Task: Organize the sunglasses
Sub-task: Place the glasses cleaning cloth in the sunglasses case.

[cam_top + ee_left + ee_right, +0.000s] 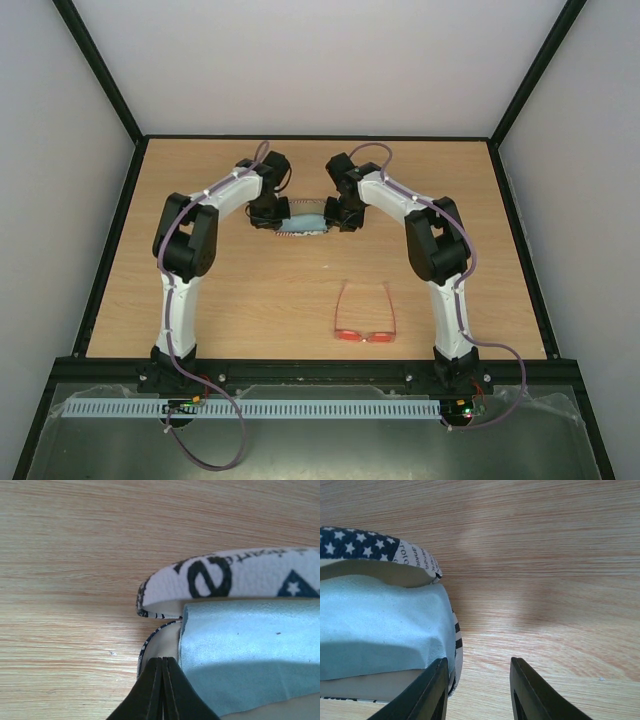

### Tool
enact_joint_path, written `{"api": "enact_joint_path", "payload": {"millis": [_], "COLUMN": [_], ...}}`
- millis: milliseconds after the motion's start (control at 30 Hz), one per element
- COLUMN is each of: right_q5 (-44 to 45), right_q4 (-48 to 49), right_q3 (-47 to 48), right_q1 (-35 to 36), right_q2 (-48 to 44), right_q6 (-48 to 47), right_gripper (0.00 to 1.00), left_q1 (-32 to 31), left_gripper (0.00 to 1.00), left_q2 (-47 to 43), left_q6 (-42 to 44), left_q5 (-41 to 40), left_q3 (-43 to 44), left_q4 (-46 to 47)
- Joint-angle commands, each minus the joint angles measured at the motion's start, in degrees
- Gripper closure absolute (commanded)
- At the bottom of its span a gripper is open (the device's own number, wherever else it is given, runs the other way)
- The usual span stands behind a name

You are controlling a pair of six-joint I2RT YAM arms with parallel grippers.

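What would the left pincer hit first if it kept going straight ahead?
Likely the open case: the left pincer sits at its end, the printed lid just beyond, beside the blue cloth. Depth unclear.

Cloth [240,650] in open case [235,575], table [230,300] centre-rear; sunglasses [365,336] nearer front, right of case.

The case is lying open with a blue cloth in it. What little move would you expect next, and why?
Probably the right gripper, open at one end of the case, should lift away toward the sunglasses. They lie unfolded on the table on its side, apart from the case, whose lid stands open. The left gripper, shut at the other end, could steady it.
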Motion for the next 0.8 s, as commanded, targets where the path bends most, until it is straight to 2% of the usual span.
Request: {"api": "enact_joint_path", "payload": {"millis": [0, 133, 333, 500, 667, 767], "right_q5": [0.24, 0.58, 2.36, 2.85, 4.68, 6.00], "right_q4": [-3.04, -2.71, -4.72, -6.31, -8.06, -8.66], "right_q3": [-0.22, 0.16, 3.00, 3.01, -0.33, -5.97], "right_q1": [-0.21, -0.21, -0.55, -1.15, -1.59, -1.83], "right_q2": [0.90, -0.35, -3.37, -6.86, -11.43, -15.63], "right_q6": [-0.10, -0.06, -0.13, -1.70, -2.40, -2.05], "right_gripper": [0.64, 0.64, 0.61, 0.60, 0.59, 0.59], "left_q1": [0.77, 0.82, 1.00, 1.14, 1.21, 1.22], "left_gripper": [0.98, 0.91, 0.74, 0.65, 0.56, 0.50], "left_q2": [-2.69, -3.01, -3.85, -3.98, -4.63, -5.27], "left_q6": [-0.77, -1.06, -1.34, -1.52, -1.68, -1.72], "left_q5": [-1.23, -1.15, -1.06, -0.80, -0.47, -0.25], "left_q3": [-0.83, -0.71, 0.63, 3.10, 4.32, 4.95], "left_q4": [-0.73, -0.62, -0.94, -2.23, -3.07, -3.87]}}
